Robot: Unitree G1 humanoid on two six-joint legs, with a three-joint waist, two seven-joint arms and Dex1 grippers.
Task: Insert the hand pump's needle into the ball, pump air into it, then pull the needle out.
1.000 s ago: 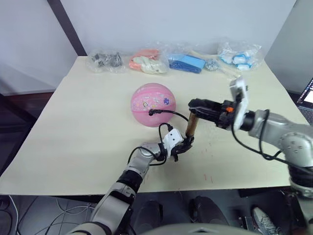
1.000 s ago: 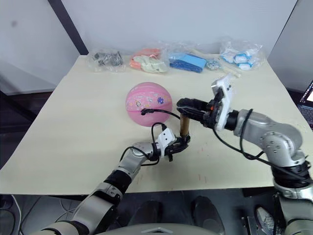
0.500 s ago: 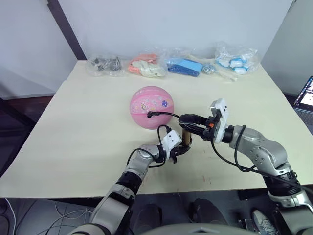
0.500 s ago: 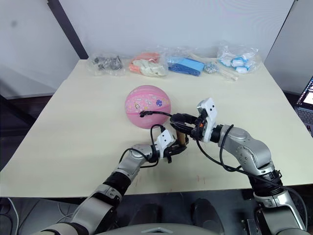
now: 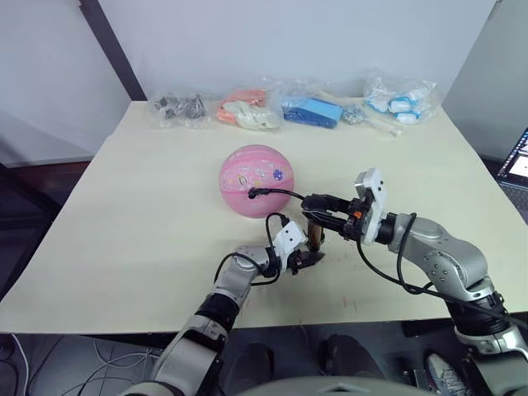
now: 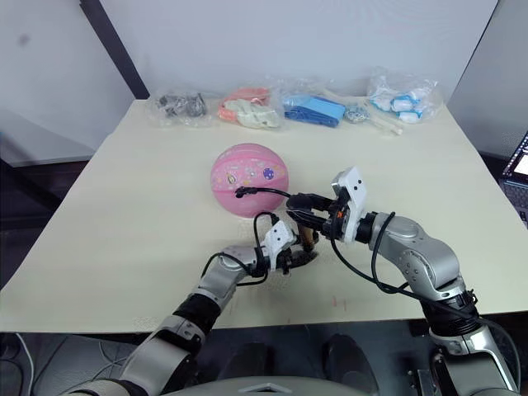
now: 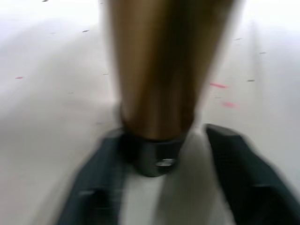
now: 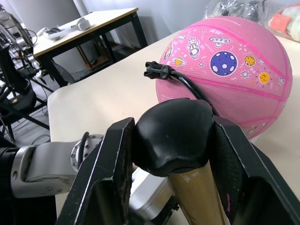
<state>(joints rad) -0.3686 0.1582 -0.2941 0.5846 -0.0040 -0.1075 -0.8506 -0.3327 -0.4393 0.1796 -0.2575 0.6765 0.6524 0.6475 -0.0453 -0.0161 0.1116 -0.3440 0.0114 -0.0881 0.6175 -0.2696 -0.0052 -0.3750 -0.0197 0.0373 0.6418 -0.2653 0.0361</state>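
Ball (image 5: 257, 178) sits mid-table, hose (image 8: 187, 86) end free in front of it, so needle isn't in the valve. Pump (image 8: 197, 192) stands upright just beside ball; R gripper (image 8: 176, 136) clamps T-handle, L gripper (image 5: 307, 259) has jaws set apart, flanking the base. Risk: base slips w/ off-axis push. R wrist view shows hose fitting free of ball; L wrist view shows base cap between L fingers (image 7: 246, 183).

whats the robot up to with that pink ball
It is not pumping up the ball on the table yet, just holding the pump by it. The hand pump stands upright beside the ball, its thin black hose sticking out in the air, its tip free of the ball; the needle itself is too small to make out. The right gripper is shut on the black handle at the top, and the left gripper straddles the pump's base at the tabletop. Bagged items lie along the far edge.
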